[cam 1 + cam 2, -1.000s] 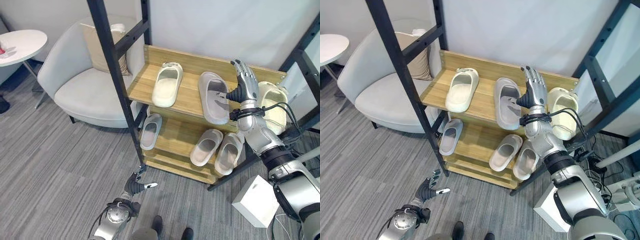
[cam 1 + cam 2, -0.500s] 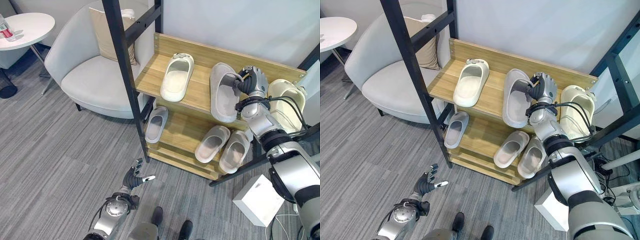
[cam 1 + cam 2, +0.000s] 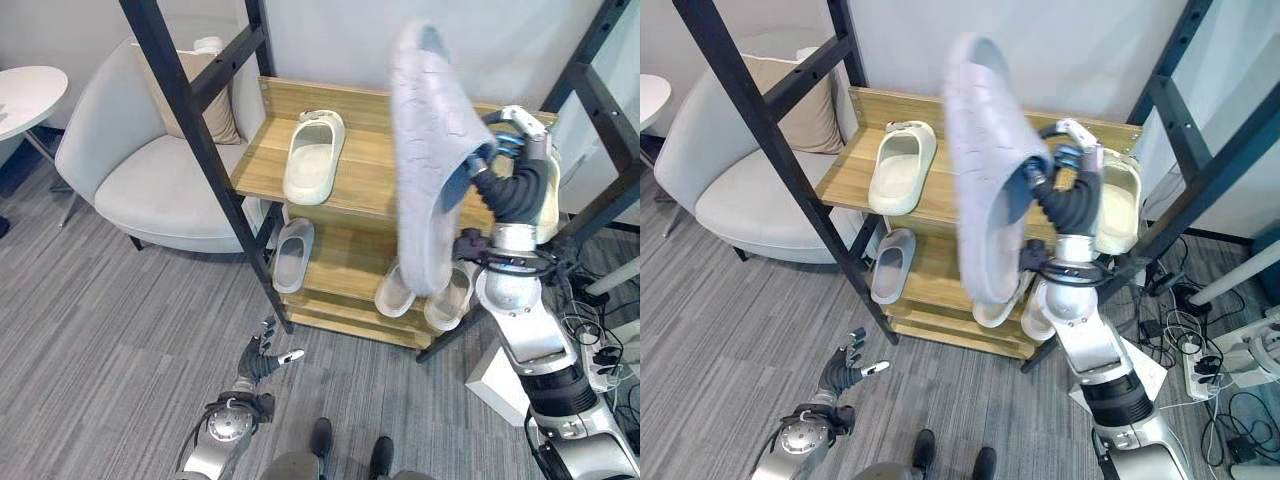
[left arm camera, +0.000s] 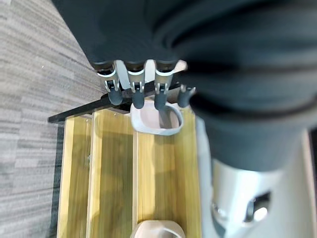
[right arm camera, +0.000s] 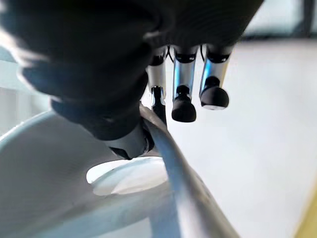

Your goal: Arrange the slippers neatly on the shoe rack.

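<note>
Left eye view: the right hand (image 3: 500, 165), fingers hooked into the strap of the grey slipper (image 3: 425, 150), now holds it high above the shoe rack (image 3: 350, 175), off the top shelf where it lay half a second ago; a cream slipper (image 3: 313, 158) remains there. Left wrist view: the left hand (image 4: 143, 87) hangs low, fingers relaxed and apart. Right wrist view: thumb and fingers pinch the strap, so re-placing likely comes next.

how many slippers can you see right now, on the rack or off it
6. One grey slipper held up by the right hand. Top shelf: cream slipper, pale yellow slipper. Lower shelf: grey slipper, two beige slippers partly hidden; others may hide.
</note>
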You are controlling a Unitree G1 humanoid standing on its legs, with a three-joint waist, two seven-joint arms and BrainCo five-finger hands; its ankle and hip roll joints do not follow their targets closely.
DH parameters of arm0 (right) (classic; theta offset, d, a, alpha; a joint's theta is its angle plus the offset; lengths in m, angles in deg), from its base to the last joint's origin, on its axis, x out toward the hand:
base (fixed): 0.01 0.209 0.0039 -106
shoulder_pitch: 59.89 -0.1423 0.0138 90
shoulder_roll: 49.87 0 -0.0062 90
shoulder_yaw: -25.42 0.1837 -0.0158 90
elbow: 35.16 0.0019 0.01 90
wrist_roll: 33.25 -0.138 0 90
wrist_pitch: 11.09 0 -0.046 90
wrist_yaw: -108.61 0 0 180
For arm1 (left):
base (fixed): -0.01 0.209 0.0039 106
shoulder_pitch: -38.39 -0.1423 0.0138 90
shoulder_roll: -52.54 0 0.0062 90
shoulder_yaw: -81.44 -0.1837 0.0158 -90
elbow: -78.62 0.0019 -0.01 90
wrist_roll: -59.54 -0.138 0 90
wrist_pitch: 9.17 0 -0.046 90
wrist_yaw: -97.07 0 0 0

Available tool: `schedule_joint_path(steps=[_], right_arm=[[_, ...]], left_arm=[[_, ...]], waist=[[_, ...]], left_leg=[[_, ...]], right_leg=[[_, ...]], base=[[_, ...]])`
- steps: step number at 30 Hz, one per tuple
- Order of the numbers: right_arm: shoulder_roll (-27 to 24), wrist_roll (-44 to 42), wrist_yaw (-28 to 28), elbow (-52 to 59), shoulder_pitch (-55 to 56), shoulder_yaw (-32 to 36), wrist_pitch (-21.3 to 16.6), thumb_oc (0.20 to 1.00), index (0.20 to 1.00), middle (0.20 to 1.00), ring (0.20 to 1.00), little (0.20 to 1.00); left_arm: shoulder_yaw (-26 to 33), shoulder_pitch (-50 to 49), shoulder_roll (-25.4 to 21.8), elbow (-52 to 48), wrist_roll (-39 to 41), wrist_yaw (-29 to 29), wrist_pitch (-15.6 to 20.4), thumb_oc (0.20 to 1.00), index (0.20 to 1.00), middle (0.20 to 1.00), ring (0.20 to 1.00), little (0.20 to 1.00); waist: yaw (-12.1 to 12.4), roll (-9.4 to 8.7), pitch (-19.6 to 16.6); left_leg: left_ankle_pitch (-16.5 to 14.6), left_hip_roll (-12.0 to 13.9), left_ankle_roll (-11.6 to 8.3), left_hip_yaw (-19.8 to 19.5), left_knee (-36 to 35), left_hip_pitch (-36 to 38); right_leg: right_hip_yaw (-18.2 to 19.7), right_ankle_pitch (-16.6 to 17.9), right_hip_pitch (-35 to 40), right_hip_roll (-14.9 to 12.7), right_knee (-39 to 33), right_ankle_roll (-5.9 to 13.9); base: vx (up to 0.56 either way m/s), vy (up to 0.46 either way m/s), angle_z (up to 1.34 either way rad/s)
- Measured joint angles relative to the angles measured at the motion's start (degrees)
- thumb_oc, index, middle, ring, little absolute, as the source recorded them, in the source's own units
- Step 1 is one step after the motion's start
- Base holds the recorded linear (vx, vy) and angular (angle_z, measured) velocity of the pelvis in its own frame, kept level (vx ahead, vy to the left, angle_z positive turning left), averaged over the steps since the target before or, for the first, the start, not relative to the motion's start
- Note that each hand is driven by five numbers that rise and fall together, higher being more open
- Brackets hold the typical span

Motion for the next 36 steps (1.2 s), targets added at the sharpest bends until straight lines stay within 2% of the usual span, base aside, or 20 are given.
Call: schedule_joint_path(steps=[1,2,4,5,7,9,11,12,13,14,16,17,18,19,21,22,25,28,31,36], right_arm=[[1.91,-5.83,-2.69,2.47,1.08,-3.78,-0.49,0.200,0.200,0.200,0.200,0.200],[1.39,-10.40,-9.27,2.72,1.05,-10.42,-2.28,0.200,0.200,0.200,0.200,0.200],[2.58,-23.38,-17.68,0.12,1.63,-17.65,-2.45,0.200,0.200,0.200,0.200,0.200],[2.74,-25.54,-20.28,-0.90,1.86,-20.42,-2.18,0.200,0.200,0.200,0.200,0.200],[3.09,-27.54,-24.20,-6.07,2.13,-21.95,-1.52,0.200,0.200,0.200,0.200,0.200],[2.76,-27.27,-25.48,-11.62,2.86,-24.10,-1.02,0.200,0.200,0.200,0.200,0.200],[1.75,-23.91,-26.35,-20.13,3.40,-27.62,0.88,0.200,0.200,0.200,0.200,0.200],[0.83,-15.51,-26.03,-25.14,3.49,-28.23,1.96,0.200,0.200,0.200,0.200,0.200],[0.96,-3.59,-22.60,-36.16,3.16,-26.57,3.81,0.200,0.200,0.200,0.200,0.200],[0.83,7.09,-18.06,-40.48,3.25,-23.37,5.81,0.200,0.200,0.200,0.200,0.200],[2.37,15.97,-11.01,-44.10,2.21,-16.59,6.75,0.200,0.200,0.200,0.200,0.200],[2.56,19.45,-7.02,-45.37,0.24,-14.71,7.42,0.200,0.200,0.200,0.200,0.200],[2.70,23.67,-0.91,-51.71,-8.98,-10.26,8.12,0.200,0.200,0.200,0.200,0.200],[0.44,24.43,2.84,-52.11,-14.71,-7.85,10.00,0.200,0.200,0.200,0.200,0.200],[-0.18,25.27,5.22,-54.37,-20.20,-7.27,10.34,0.200,0.200,0.200,0.200,0.200],[-0.68,25.44,5.95,-53.70,-20.90,-6.88,10.72,0.200,0.200,0.200,0.200,0.200],[-4.21,26.44,9.21,-54.96,-24.05,-5.59,11.53,0.200,0.200,0.200,0.200,0.200],[-6.63,26.55,12.54,-56.09,-26.92,-5.27,12.60,0.200,0.200,0.200,0.200,0.200],[-9.02,26.35,16.09,-63.61,-35.04,-5.26,14.16,0.200,0.200,0.200,0.200,0.200],[-11.55,25.16,19.63,-68.14,-40.72,-5.68,16.11,0.200,0.200,0.200,0.200,0.200]], left_arm=[[-0.10,-0.51,0.11,-0.10,-0.01,-0.33,-0.35,1.000,1.000,1.000,1.000,1.000],[-0.26,-0.71,0.47,-0.07,-0.01,-0.90,-0.70,1.000,1.000,1.000,1.000,1.000],[-0.33,-1.74,0.57,-0.12,0.00,-1.25,-0.73,1.000,1.000,1.000,1.000,1.000],[-0.32,-1.58,0.54,-0.02,0.00,-1.56,-0.73,1.000,1.000,1.000,1.000,1.000],[-0.31,-1.06,0.51,0.29,0.00,-1.60,-0.61,1.000,1.000,1.000,1.000,1.000],[-0.36,-1.06,0.70,1.75,0.01,-1.61,-0.28,1.000,1.000,1.000,1.000,1.000],[-0.97,0.01,0.80,4.95,0.03,-1.65,-0.23,1.000,1.000,1.000,1.000,1.000],[-1.46,0.59,0.72,6.03,0.05,-1.60,-0.20,1.000,1.000,1.000,1.000,1.000],[-2.01,1.56,0.63,6.48,0.09,-1.41,0.01,1.000,1.000,1.000,1.000,1.000],[-2.03,1.54,0.19,6.25,0.25,-0.40,0.45,1.000,1.000,1.000,1.000,1.000],[-2.52,2.85,-0.57,6.10,0.32,1.09,0.86,1.000,1.000,1.000,1.000,1.000],[-2.62,3.90,-0.85,5.95,0.44,1.82,0.97,1.000,1.000,1.000,1.000,1.000],[-3.92,8.22,-1.46,4.58,0.51,3.25,1.96,1.000,1.000,1.000,1.000,1.000],[-5.27,12.68,-1.57,3.31,0.52,3.50,2.28,1.000,1.000,1.000,1.000,1.000],[-6.46,15.24,-2.58,2.51,0.52,4.09,3.16,1.000,1.000,1.000,1.000,1.000],[-6.31,16.45,-2.56,2.52,0.57,4.22,3.15,1.000,1.000,1.000,1.000,1.000],[-7.47,17.85,-3.10,1.53,0.53,5.19,3.54,1.000,1.000,1.000,1.000,1.000],[-7.75,20.27,-3.36,1.21,0.53,5.58,4.13,1.000,1.000,1.000,1.000,1.000],[-11.49,26.05,-3.42,-0.16,0.52,6.97,5.76,1.000,1.000,1.000,1.000,1.000],[-14.60,29.84,-2.66,-1.17,0.50,7.40,6.18,1.000,1.000,1.000,1.000,1.000]], waist=[[-0.09,0.01,0.00],[0.01,-0.01,-0.01],[1.50,-0.55,-0.41],[1.38,-0.60,-0.44],[1.77,-1.06,-0.86],[2.42,-1.35,-1.17],[2.39,-1.86,-1.44],[3.21,-2.01,-1.36],[4.50,-2.19,-1.38],[5.57,-2.17,-0.92],[6.23,-1.55,0.64],[6.80,-0.26,1.95],[7.09,1.21,6.48],[8.25,3.02,10.60],[8.50,3.38,12.91],[8.53,3.18,14.22],[8.81,2.80,15.25],[8.16,2.42,16.42],[7.88,2.45,17.94],[7.95,2.48,19.41]], left_leg=[[0.06,0.05,-0.20,0.00,0.00,-0.08],[-0.02,0.13,-0.44,-0.37,0.00,-0.30],[0.07,0.12,-0.73,-0.85,0.00,-0.40],[0.08,0.03,-0.76,-1.27,0.00,-0.44],[0.20,-0.14,-0.89,-2.04,0.00,-0.45],[0.21,-0.37,-0.90,-2.85,0.00,-0.71],[0.34,-0.60,-1.05,-3.88,0.00,-1.36],[0.46,-0.83,-1.16,-5.03,0.01,-1.66],[0.70,-1.15,-1.22,-6.72,0.01,-2.32],[0.99,-1.38,-1.21,-8.10,0.02,-3.32],[1.56,-1.67,-0.76,-9.37,1.61,-5.57],[1.51,-1.87,-0.81,-9.88,3.67,-8.31],[0.29,-1.97,-1.95,-10.89,9.69,-13.91],[-0.46,-1.85,-2.42,-11.66,11.34,-17.23],[-0.50,-2.20,-2.43,-11.83,13.17,-20.54],[-0.21,-2.47,-2.29,-11.71,13.15,-20.60],[-0.54,-3.66,-1.72,-11.62,14.74,-23.80],[-0.51,-3.85,-1.64,-11.35,15.54,-26.62],[-0.56,-4.22,-1.57,-11.45,17.34,-32.51],[-0.55,-4.51,-1.58,-12.53,17.36,-34.92]], right_leg=[[-0.05,0.01,-0.14,0.08,0.00,-0.03],[-0.37,0.12,-0.14,0.20,0.00,-0.25],[-0.86,0.23,-0.01,0.23,0.01,-0.44],[-1.06,0.23,0.03,0.22,0.01,-0.44],[-2.02,0.08,0.33,0.07,0.01,-0.36],[-2.48,-0.04,0.29,-0.06,0.01,-0.19],[-3.91,-0.13,0.13,-0.24,0.01,-0.23],[-4.95,-0.16,0.16,-0.35,0.04,-0.26],[-6.65,-0.49,0.21,-0.46,0.02,-0.34],[-7.78,-0.64,-0.42,-0.49,0.04,-0.34],[-9.41,-0.72,-1.56,-0.54,0.67,-0.28],[-10.32,-1.20,-3.52,-0.78,1.95,-0.25],[-11.49,-3.06,-8.43,-1.28,7.39,-1.03],[-11.78,-5.64,-13.11,-1.98,12.51,-1.81],[-11.97,-7.31,-17.96,-3.39,18.46,-2.86],[-11.76,-8.20,-18.78,-3.96,20.36,-2.68],[-11.64,-11.50,-23.64,-6.45,26.06,-3.41],[-11.46,-11.56,-26.74,-6.88,27.46,-3.09],[-11.43,-11.82,-32.76,-7.46,30.26,-3.13],[-12.34,-11.79,-34.52,-7.44,29.67,-3.17]], base=[[-0.04,-0.024,0.07],[-0.10,-0.046,0.11],[-0.08,-0.033,0.15],[-0.02,-0.006,0.20],[-0.01,-0.010,0.20],[0.01,-0.018,0.15],[0.05,-0.018,0.33],[0.06,-0.004,0.66],[0.00,0.018,0.73],[-0.06,0.027,0.73],[-0.14,0.034,0.43],[-0.10,0.028,0.35],[-0.08,0.072,0.38],[0.01,0.021,0.23],[0.00,0.070,0.14],[-0.02,0.107,0.11],[0.00,0.045,0.08],[0.01,0.066,0.01],[0.03,0.057,0.03],[0.04,0.018,0.08]])
